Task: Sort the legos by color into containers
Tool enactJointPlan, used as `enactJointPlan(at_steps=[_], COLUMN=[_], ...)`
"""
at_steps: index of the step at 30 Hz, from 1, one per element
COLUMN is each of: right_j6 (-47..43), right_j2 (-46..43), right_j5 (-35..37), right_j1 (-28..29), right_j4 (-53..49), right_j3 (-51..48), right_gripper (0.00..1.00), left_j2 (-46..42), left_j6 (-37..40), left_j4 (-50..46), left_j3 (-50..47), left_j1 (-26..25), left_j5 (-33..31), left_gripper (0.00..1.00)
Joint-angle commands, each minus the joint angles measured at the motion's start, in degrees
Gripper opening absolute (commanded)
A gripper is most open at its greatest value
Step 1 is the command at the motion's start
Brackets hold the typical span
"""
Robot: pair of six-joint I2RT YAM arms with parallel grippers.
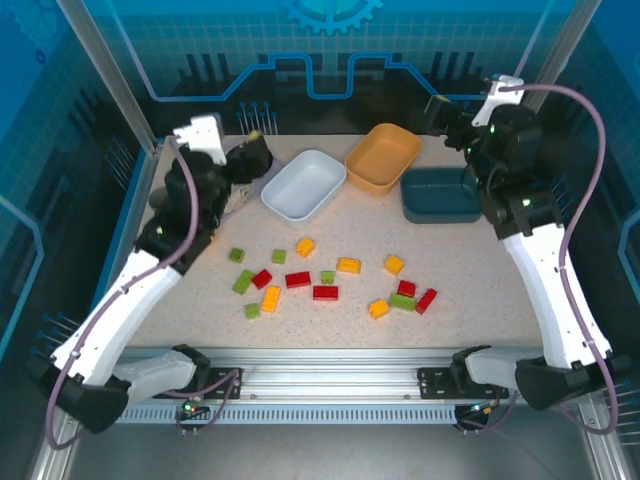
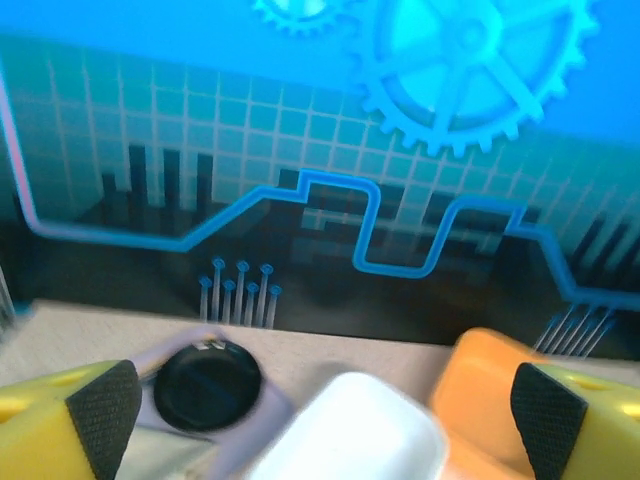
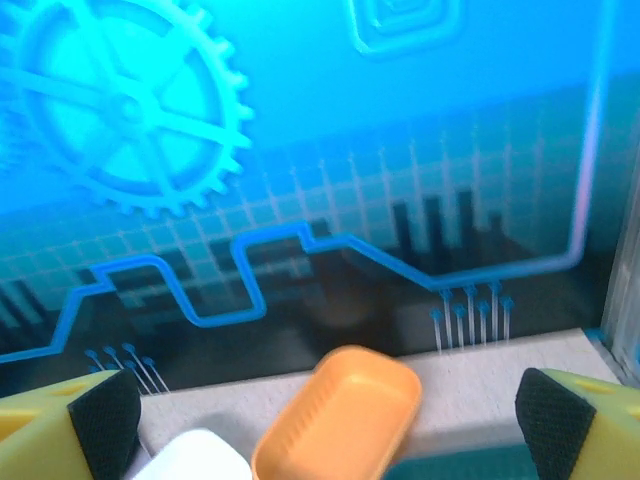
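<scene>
Several legos lie scattered on the near middle of the table: red ones [image 1: 298,280], green ones [image 1: 243,282] and yellow-orange ones [image 1: 349,265]. Behind them stand three containers, all seemingly empty: a white tray [image 1: 303,184], an orange tray [image 1: 383,157] and a dark teal tray [image 1: 440,195]. My left gripper [image 1: 248,157] hangs raised at the back left, open, with nothing between its fingers [image 2: 100,420]. It looks over the white tray [image 2: 350,430]. My right gripper [image 1: 447,118] is raised at the back right, open and empty.
A small black pan [image 2: 207,385] rests on a pale cloth at the back left, beside the white tray. The blue back wall [image 1: 320,50] stands close behind the trays. A metal rail [image 1: 320,365] runs along the table's near edge between the arm bases.
</scene>
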Motion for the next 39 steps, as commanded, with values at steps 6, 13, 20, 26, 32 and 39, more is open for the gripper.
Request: enactJointPlan(at_steps=[6, 13, 20, 26, 32, 39], right_j6=[13.40, 15.29, 18.23, 20.56, 20.82, 17.18], right_j2=[20.96, 40.25, 56.39, 67.63, 72.99, 72.76], right_j5=[-11.89, -14.36, -19.23, -21.16, -21.30, -17.14], right_j1=[-3.70, -7.42, -9.18, -8.69, -7.95, -7.34], right_j4=[-29.81, -32.01, -34.87, -37.77, -39.73, -41.86], right_j3=[9.49, 19.42, 35.13, 47.35, 51.69, 49.95], right_gripper=[0.81, 0.78, 0.83, 0.82, 0.72, 0.58], left_j2=[23.77, 34.17, 38.35, 39.48, 40.49, 41.38], left_j6=[-23.89, -26.11, -26.35, -26.34, -26.63, -26.28], left_j4=[-32.16, -32.77, -32.07, -32.09, -31.85, -32.42], left_j3=[16.00, 18.56, 19.62, 19.19, 19.27, 19.93], left_j1=[8.63, 8.19, 7.68, 7.49, 7.22, 6.96], left_j5=[28.30, 35.37, 36.90, 36.55, 36.44, 36.49], left_gripper=[0.95, 0.87, 0.83, 0.83, 0.82, 0.82])
